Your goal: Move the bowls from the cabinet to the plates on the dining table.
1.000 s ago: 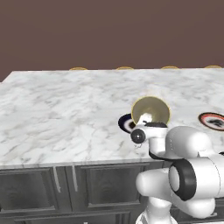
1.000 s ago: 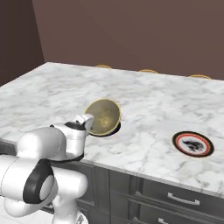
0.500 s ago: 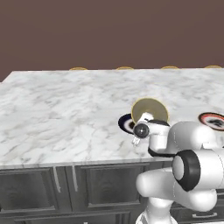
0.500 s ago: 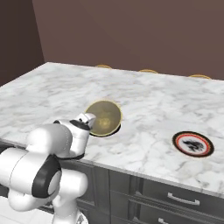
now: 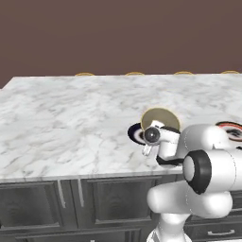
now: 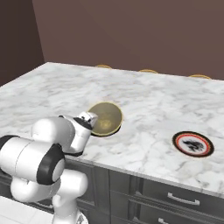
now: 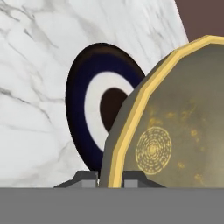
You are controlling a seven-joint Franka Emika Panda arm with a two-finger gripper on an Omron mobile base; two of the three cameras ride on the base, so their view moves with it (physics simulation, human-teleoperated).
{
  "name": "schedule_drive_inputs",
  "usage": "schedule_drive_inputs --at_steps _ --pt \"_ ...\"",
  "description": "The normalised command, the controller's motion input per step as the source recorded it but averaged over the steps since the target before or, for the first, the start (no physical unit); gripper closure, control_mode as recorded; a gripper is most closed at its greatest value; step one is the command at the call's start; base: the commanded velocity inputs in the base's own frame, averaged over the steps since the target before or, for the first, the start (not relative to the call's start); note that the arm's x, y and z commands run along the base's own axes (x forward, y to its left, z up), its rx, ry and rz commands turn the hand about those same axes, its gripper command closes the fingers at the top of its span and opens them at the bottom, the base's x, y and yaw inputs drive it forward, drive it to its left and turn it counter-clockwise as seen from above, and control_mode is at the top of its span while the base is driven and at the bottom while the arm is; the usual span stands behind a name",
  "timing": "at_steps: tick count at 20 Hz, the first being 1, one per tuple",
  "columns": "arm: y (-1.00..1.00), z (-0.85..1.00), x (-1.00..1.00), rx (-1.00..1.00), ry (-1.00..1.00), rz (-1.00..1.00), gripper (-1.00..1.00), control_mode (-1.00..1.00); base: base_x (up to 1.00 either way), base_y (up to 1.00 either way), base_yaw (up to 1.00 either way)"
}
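Olive-yellow bowl (image 7: 175, 131) in the claw (image 7: 110, 178), over navy-rimmed plate (image 7: 89, 109).

One olive-yellow bowl (image 5: 161, 119). Two plates: one navy-rimmed plate (image 5: 136, 133), one red-rimmed plate (image 6: 193, 144). One marble table (image 5: 61, 123). Four tan rounded tops (image 5: 84, 74) along the table's far edge.

base views: behind the arm, left and right, both facing the dining table (image 5: 71, 123) | hand view: close over its marble top
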Motion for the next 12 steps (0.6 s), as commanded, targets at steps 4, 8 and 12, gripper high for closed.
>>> schedule_drive_inputs --at_steps 4,8,12 --pt "0.00 0.00 0.28 -0.07 0.11 0.00 1.00 -1.00 0.00 0.00 0.00" --pt "0.11 0.00 0.13 -0.09 0.09 0.02 1.00 -1.00 0.00 0.00 0.00" --pt "0.20 0.00 0.00 -0.08 0.07 0.04 1.00 -1.00 0.00 0.00 0.00"
